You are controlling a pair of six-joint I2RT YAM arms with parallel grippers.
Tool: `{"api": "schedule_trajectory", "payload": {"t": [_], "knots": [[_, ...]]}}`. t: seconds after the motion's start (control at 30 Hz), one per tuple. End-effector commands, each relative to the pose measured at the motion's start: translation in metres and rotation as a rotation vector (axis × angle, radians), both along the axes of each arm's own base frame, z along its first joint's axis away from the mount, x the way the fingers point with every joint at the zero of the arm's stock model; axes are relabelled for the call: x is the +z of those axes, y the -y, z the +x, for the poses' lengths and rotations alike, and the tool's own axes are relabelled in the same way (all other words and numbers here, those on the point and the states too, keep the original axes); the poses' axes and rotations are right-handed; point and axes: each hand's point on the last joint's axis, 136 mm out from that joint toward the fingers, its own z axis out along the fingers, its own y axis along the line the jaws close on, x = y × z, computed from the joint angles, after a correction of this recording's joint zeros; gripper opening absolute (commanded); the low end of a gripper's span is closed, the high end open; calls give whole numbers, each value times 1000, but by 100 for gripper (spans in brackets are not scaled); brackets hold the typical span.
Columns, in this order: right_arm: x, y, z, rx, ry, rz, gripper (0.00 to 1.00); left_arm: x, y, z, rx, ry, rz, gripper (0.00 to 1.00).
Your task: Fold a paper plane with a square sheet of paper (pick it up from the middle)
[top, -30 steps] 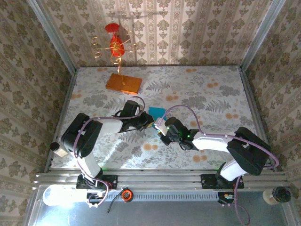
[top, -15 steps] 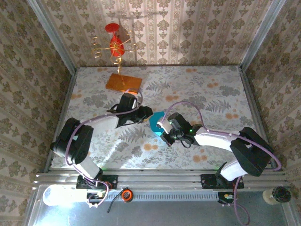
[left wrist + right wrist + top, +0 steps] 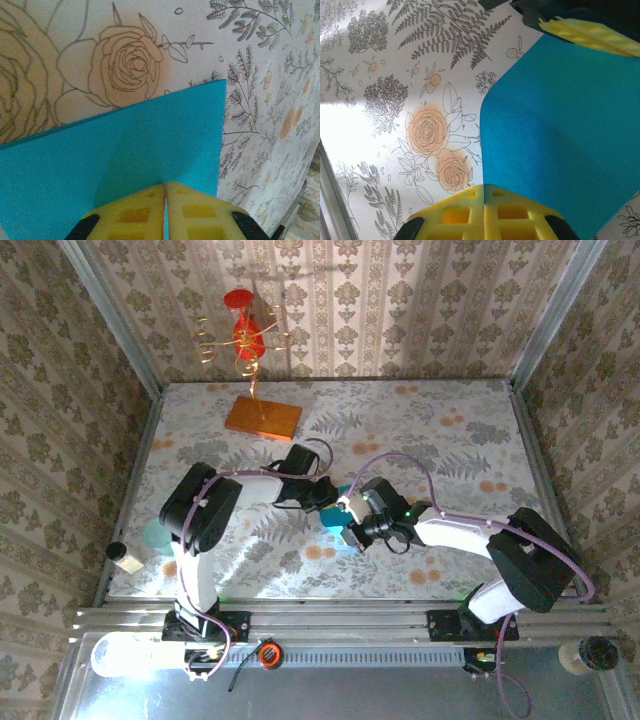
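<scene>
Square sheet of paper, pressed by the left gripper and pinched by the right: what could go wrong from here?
The left gripper presses on top of the square sheet of paper and the right gripper pinches it at its edge; moving apart could tear it or pull it free. The sheet bows between them, so pushing together may crease it.

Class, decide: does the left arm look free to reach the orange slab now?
Probably not yet: the left gripper is pressing on the square sheet of paper, which the right gripper pinches. Nothing stands between it and the orange slab.
</scene>
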Motion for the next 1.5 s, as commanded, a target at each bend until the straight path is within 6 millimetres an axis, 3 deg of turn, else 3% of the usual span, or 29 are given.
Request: {"api": "schedule_trajectory", "payload": {"t": [0.0,0.27,0.63,0.73,0.97,1.13,1.47], "knots": [[4,-2,3,-22,-45,22,3,-2,3,-4,-50,1,23,10],[-6,16,21,-130,-71,-35,4,-18,-3,-13,-69,-29,63,8],[-25,28,35,-230,-135,-80,4,-18,0,-14,-79,-30,55,6],[-27,29,35,-237,-142,-79,4,-11,3,-10,-88,-14,46,6],[-25,25,34,-223,-152,-58,4,27,9,10,-95,73,17,9],[-26,23,34,-217,-159,-51,5,8,-6,9,-80,47,86,7],[-28,24,37,-220,-157,-70,4,-15,-11,-2,-97,-7,122,2]]}}
